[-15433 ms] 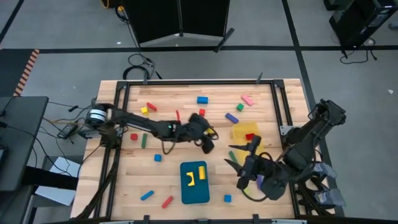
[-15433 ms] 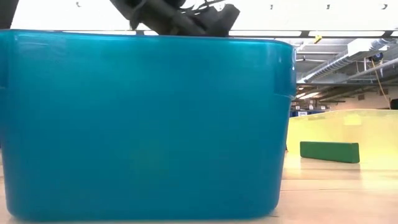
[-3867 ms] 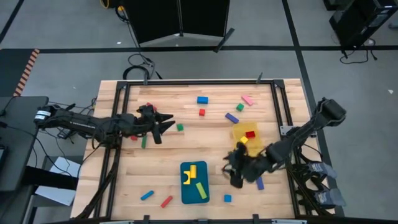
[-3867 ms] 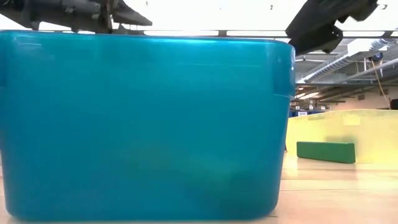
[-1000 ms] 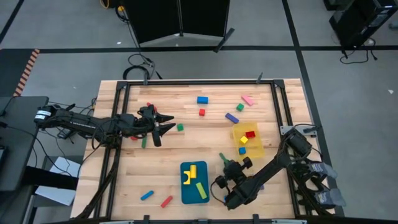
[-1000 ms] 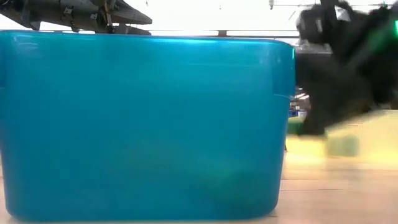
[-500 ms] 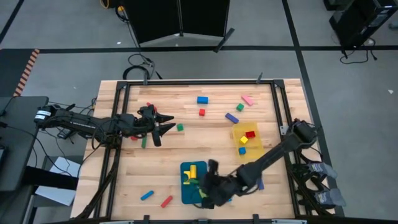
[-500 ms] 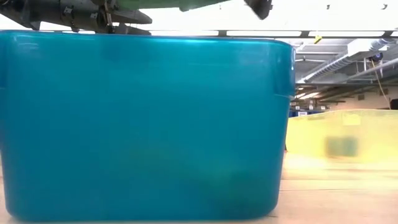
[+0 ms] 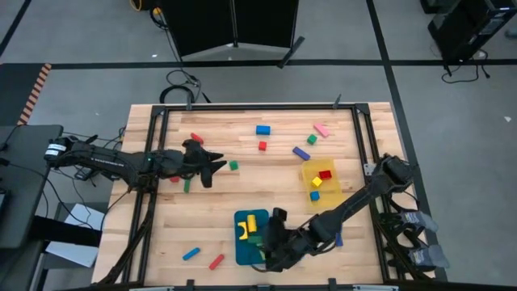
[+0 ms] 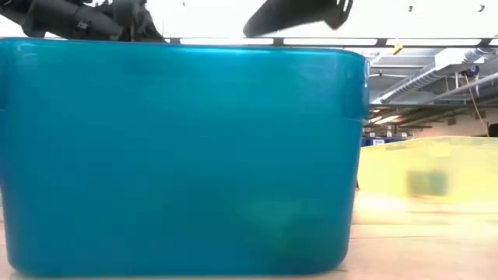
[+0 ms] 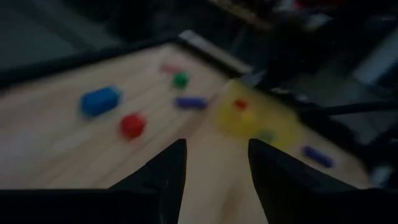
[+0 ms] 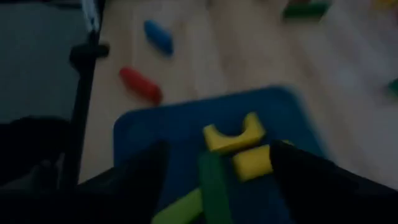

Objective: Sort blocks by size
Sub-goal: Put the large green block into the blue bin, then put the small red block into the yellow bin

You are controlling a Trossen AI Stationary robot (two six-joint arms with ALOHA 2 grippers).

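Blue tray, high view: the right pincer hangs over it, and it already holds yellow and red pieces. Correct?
Not quite. The blue tray under the right pincer holds yellow and green pieces, no red, as the right wrist view shows.

The pale wooden slat table top point(image 9: 242, 190) shows visible grain and a smooth, lightly satin finish, framed by matt black metal rails point(image 9: 158, 162). The blue rectangular plastic tray point(image 10: 179, 155) looks smooth, glossy and faintly translucent, and the translucent yellow square plastic bin point(image 10: 428, 175) has a similar sheen. The small solid-coloured blocks point(image 9: 263, 129) appear smooth and matt.
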